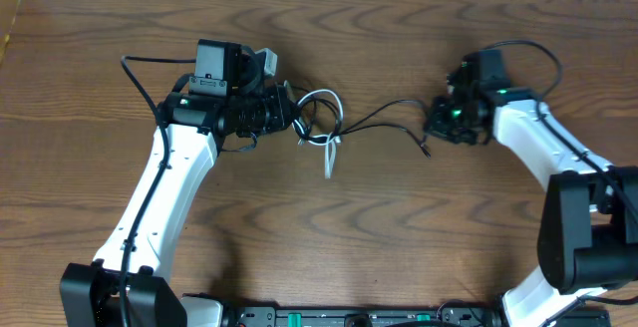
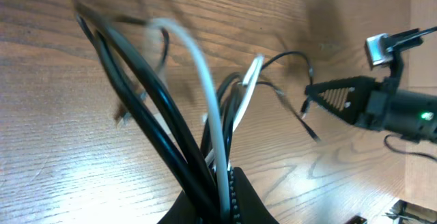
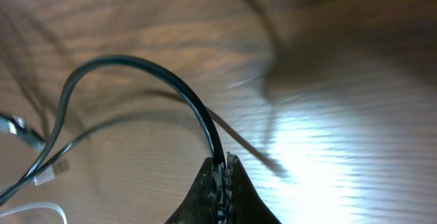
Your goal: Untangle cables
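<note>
Though both clamped tight — left claw (image 1: 291,116) on the tangled cables (image 2: 208,156), right claw (image 3: 222,166) on one black cable (image 3: 136,63).

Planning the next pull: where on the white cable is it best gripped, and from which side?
Probably its narrow folded loop, from above. That stretch of the white cable juts out of the tangle, clear of the black cables; its wider loop is wound among them.
</note>
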You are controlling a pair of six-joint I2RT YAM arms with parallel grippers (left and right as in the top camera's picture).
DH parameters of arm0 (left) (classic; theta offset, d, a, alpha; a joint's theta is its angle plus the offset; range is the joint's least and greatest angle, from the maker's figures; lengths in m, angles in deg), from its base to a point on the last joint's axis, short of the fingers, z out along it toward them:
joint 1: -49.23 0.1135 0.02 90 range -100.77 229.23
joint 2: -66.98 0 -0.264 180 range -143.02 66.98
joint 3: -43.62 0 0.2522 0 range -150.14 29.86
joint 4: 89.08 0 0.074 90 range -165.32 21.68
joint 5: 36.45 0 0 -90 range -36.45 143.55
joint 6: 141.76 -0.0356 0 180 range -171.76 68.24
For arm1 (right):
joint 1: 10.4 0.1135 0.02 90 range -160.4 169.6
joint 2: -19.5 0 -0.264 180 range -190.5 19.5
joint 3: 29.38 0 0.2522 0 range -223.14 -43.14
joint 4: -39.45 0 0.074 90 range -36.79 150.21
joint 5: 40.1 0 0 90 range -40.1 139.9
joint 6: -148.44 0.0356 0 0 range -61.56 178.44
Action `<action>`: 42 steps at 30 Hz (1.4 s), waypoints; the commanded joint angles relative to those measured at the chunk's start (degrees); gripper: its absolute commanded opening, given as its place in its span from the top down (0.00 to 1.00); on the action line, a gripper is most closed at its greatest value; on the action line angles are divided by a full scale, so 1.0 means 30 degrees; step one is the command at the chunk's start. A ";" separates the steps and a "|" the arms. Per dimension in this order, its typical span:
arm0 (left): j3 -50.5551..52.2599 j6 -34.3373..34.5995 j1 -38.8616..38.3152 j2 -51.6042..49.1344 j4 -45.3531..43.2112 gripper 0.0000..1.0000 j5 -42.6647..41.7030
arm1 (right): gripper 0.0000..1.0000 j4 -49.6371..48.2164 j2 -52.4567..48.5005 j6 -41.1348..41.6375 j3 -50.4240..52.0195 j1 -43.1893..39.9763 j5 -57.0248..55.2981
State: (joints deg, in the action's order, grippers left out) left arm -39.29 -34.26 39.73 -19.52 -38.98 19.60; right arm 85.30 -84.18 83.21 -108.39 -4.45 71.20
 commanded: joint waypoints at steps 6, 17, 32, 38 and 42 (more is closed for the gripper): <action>-0.0131 -0.0328 0.0036 0.0007 0.0095 0.93 0.0160 | 0.30 -0.0328 0.0051 -0.5559 -0.0160 -0.1217 0.8225; -0.0138 0.4182 0.0015 0.0007 -0.1494 0.93 -0.0117 | 0.27 -0.0423 0.3184 -0.5858 -0.0182 0.0634 0.9683; -0.0138 0.8852 -0.1078 0.0007 -0.4699 0.93 -0.1035 | 0.53 -0.3075 0.2710 0.1333 -0.0175 0.7045 0.2404; -0.0131 0.8837 -0.1275 0.0007 -0.4656 0.93 -0.1027 | 0.60 -0.3657 0.1523 0.2025 -0.0175 0.8575 -0.2076; -0.0131 0.8692 -0.1275 0.0007 -0.4415 0.93 -0.0976 | 0.69 -0.3840 0.0612 0.1945 -0.0175 0.8757 -0.2987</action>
State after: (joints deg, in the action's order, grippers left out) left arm -39.29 -8.21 35.99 -19.52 -52.62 17.46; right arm 73.94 -80.42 87.83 -108.57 21.50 69.03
